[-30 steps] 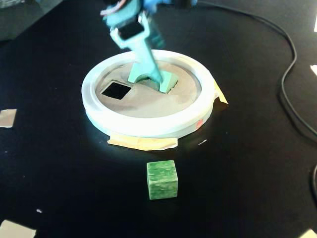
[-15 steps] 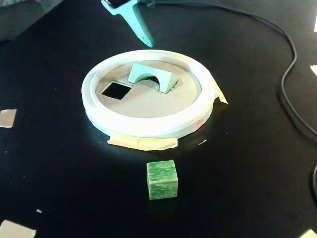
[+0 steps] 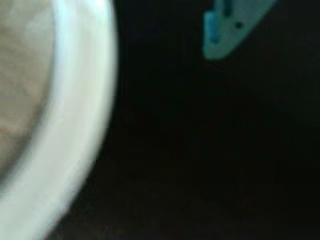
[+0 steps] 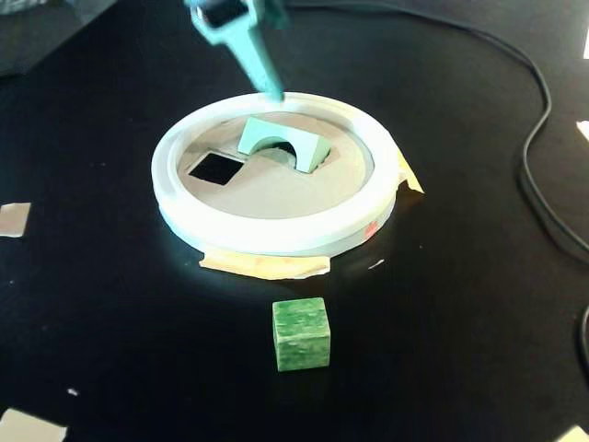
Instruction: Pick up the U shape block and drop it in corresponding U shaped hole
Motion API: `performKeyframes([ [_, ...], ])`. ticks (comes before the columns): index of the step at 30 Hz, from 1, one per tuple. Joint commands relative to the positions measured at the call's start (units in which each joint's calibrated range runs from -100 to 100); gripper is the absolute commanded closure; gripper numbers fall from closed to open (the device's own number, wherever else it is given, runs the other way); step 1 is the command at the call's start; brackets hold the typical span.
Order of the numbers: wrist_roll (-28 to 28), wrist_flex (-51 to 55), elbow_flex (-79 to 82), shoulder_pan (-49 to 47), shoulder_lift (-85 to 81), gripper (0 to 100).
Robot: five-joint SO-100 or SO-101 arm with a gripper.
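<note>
A: Fixed view, surroundings first. Dark green cube [image 4: 301, 333] sits alone on the black table [image 4: 460, 304], in front of the disc and well apart from it. Black cable [image 4: 543, 120] loops down the right side. Scraps of tape [image 4: 265, 266] stick out from under the disc's near edge.

B: Anything in the way?

A: The gripper [image 4: 274, 92] hangs over the far rim of the disc [image 4: 276, 230]; only one teal finger [image 4: 253, 51] reads clearly, the rest is cut off at the top. Cannot tell whether the jaws are apart or together.

B: Wrist view any help?

A: Badly blurred. A curve of white rim [image 3: 75, 125] on the left, black table elsewhere, a teal finger tip [image 3: 220, 37] at the top. Block not visible there.

B: And the block?

A: Pale green U block [image 4: 283, 141] stands on the disc, arch downward, tilted over the U hole [image 4: 276, 157], which it mostly hides. Not gripped. The square hole [image 4: 215, 168] to its left is open and dark.
</note>
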Motion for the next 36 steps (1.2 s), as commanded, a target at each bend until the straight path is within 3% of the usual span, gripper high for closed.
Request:
performKeyframes([
  [1,-0.6,-5.2,-10.8,-0.4,3.3,0],
  [7,-0.6,-9.6,-11.5,0.0,9.1,0],
  [20,-0.1,-8.4,-7.3,0.5,17.6,0],
  [29,0.0,-7.9,-0.5,0.5,11.0,0],
  [36,0.0,6.2,1.8,0.8,6.4,0],
])
